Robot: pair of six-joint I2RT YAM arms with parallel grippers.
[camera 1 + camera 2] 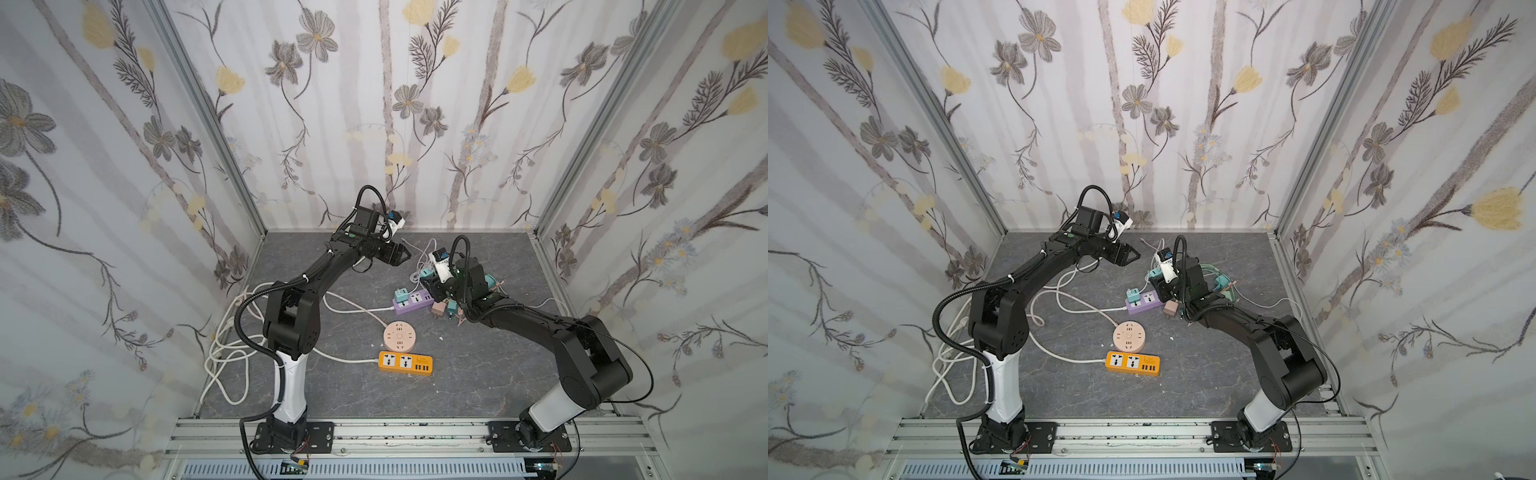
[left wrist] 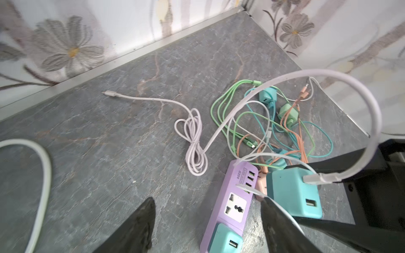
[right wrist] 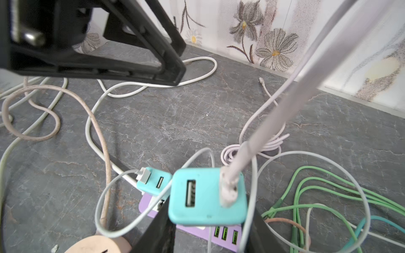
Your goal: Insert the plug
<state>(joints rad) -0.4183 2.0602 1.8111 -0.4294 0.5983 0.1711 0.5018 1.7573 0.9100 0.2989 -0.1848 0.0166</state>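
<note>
**A:** Top view first. What worries you?

**B:** My left gripper [image 1: 406, 252] hangs spread and empty. My right gripper [image 1: 430, 281] clamps the teal charger [image 1: 424, 273] just above the purple strip [image 1: 413, 301]. Its prongs are hidden from here.

**A:** Left wrist?

**B:** The free socket [image 2: 235, 207] lies bare beside the seated charger [image 2: 225, 241]. The pale cable [image 2: 328, 76] arches stiffly, and I judge it could twist the charger askew in my grip.

**A:** Right wrist?

**B:** The charger's body covers the socket, so I'd lower blind. The white lead [image 3: 96, 210] looping near it might snag. Up close, the pale cable blurs.
</note>
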